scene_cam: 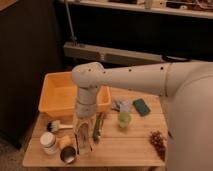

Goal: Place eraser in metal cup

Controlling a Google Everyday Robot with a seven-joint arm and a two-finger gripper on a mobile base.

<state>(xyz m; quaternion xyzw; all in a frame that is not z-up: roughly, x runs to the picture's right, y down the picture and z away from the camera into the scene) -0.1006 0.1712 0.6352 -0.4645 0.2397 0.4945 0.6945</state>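
The fingers of the gripper (83, 122) are judged to be pressed against the upper end of the eraser (83, 140), which hangs upright beneath them with its pale face and dark lengthwise stripe turned to the camera; the contact itself is not clearly resolved. The eraser is held above the worktop (125, 148) towards its front-left corner, its lower end just right of the metal cup (68, 155) and apart from it. The cup stands upright at the front edge, with a white jar (48, 143) just to its left and a small tan object (65, 141) between jar and gripper. A brush (56, 126) lies behind the jar, a dark green stick (97, 127) lies just right of the eraser, and a yellow bin (56, 106) occupies the rear-left corner. The eraser is assessed as light, stiff in the block and not fragile, with a felt face that should resist slipping. It looks wider than the cup, so end-first entry is advised; a hold across the narrow sides near the upper end is considered correct. The light cup may be tipped if its rim is struck.
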